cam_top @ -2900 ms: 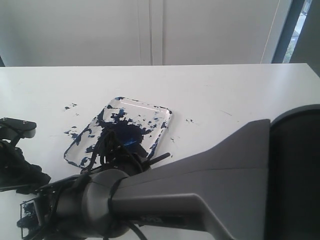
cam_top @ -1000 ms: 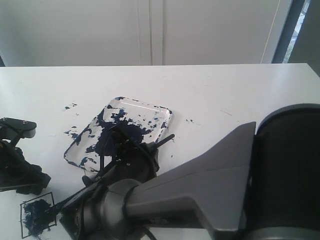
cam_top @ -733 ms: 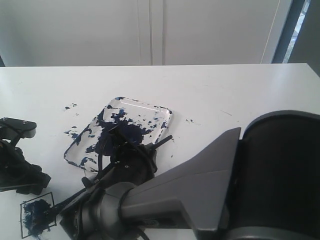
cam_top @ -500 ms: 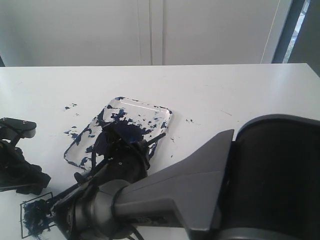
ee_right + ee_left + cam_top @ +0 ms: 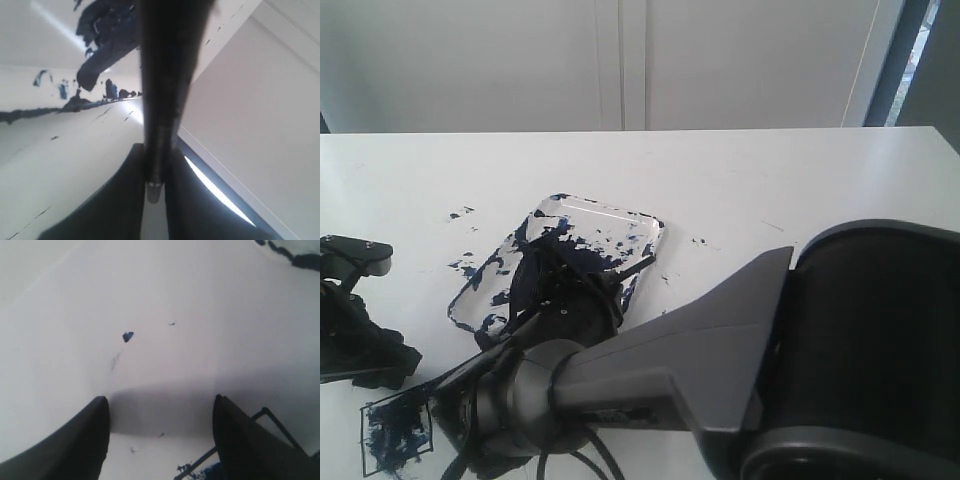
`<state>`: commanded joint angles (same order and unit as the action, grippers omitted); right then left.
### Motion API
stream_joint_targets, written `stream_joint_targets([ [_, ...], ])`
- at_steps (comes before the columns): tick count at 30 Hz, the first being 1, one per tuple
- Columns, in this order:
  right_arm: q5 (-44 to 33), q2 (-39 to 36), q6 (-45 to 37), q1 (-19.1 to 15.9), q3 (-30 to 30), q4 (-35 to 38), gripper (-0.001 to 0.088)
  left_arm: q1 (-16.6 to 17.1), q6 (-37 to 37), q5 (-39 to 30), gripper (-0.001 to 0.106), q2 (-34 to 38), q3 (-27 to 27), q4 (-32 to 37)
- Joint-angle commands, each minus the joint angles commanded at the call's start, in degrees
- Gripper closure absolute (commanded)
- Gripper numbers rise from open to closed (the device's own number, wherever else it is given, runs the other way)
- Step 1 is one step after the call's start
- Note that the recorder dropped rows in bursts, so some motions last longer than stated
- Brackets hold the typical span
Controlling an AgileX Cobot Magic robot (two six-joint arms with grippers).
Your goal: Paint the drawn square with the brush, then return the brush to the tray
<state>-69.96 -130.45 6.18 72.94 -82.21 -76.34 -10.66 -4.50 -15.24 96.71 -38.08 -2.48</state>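
Done daubing the drawn square point(image 5: 394, 436) at the tabletop's front left corner, apparently part-filled: blue patches inside, white gaps left. Pinching the brush point(image 5: 642, 264) narrowly in the right gripper point(image 5: 155, 172), tip angled down toward the square, tail above the tray point(image 5: 620, 218) mid-tabletop. Hanging the left gripper point(image 5: 160, 435) wide and empty beside the square. Calling next for setting the brush down at the tray. Showing no readable writing

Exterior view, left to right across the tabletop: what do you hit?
drawn square → tray → small paint flecks. The left arm is just behind the square and the right arm spans most of the view, so both are omitted.
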Motion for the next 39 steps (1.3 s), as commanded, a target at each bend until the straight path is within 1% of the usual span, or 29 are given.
stream_joint_targets([
  [9,0.0,-1.4,-1.9,-0.4,0.0,0.0,0.0868,0.0,0.0,0.1,0.041,0.0,0.0,0.0],
  [17,0.0,-3.3,-1.0,-0.3,0.0,-0.3,0.0868,0.0,0.0,0.5,0.041,0.0,0.0,0.0],
  [23,0.0,-3.3,-0.6,1.4,0.0,0.1,0.0868,0.0,0.0,0.8,0.041,0.0,0.0,0.0],
  [28,0.0,-3.3,-0.6,2.9,0.0,3.0,0.0868,0.0,0.0,0.6,0.041,0.0,0.0,0.0],
  [32,0.0,-3.3,-0.6,3.4,0.0,5.7,0.0868,0.0,0.0,0.6,0.041,0.0,0.0,0.0],
  [39,0.0,-3.3,-1.0,4.9,0.0,7.5,0.0868,0.0,0.0,0.6,0.041,0.0,0.0,0.0],
])
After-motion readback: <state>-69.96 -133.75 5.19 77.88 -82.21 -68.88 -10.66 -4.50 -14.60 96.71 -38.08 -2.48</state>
